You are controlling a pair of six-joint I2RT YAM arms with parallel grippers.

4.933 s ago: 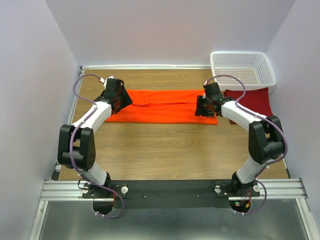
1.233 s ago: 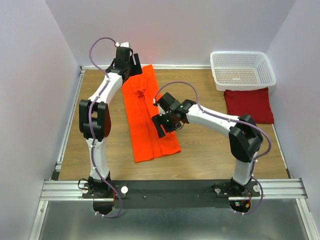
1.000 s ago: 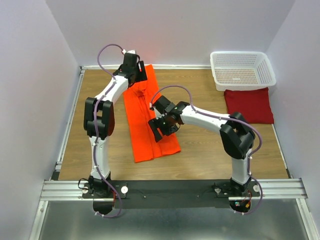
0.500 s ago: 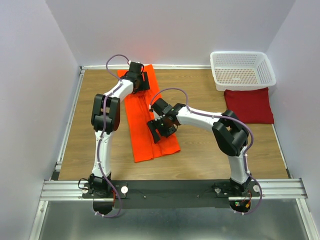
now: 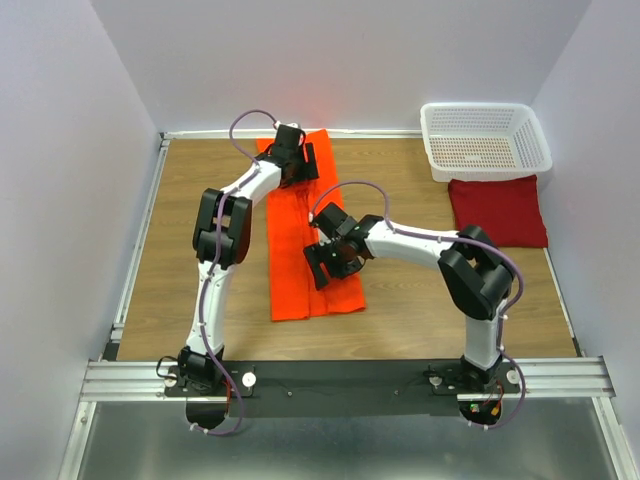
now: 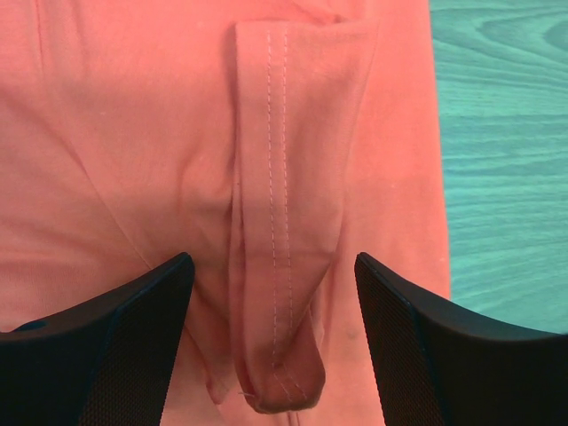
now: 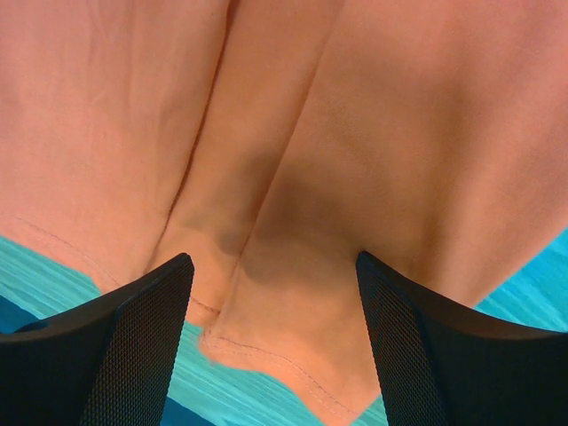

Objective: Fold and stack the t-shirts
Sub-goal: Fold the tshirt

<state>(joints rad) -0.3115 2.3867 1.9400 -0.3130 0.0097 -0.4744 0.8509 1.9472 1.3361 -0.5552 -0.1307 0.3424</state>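
The orange t-shirt point(image 5: 295, 285) is lying on the table point(image 5: 180, 250) as a long strip running far-to-near (near end drifting right). The left gripper point(image 5: 298, 160) and right gripper point(image 5: 333, 263) are hovering over it, both spread wide, gripping nothing.

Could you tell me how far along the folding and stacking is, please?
Done: the maroon t-shirt lies folded beside the basket; the orange t-shirt is folded into a long strip. In hand: left gripper and right gripper hover open over its ends. Left: folding it crosswise and stacking it on the maroon one.
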